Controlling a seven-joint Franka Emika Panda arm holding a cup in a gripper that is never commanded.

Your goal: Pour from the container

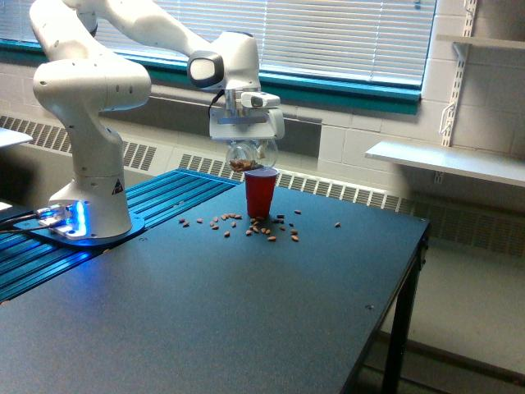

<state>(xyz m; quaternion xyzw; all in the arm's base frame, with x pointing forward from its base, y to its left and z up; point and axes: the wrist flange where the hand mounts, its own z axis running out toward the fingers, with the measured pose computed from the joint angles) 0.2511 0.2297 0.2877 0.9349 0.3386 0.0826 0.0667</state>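
Observation:
The container [248, 155] is a clear plastic cup with brown nut-like pieces showing through it. It hangs tipped just above the rim of an upright red cup [261, 194] on the dark table [246, 320]. My gripper [248, 146] is shut on the container, reaching down from the white arm. Several brown pieces [262, 228] lie scattered on the table around the red cup's base.
The arm's white base [90, 197] stands at the exterior view's left on a blue ribbed mat [139, 213]. The table's edge [410, 271] drops off at the exterior view's right. A white shelf [447, 160] juts from the wall behind.

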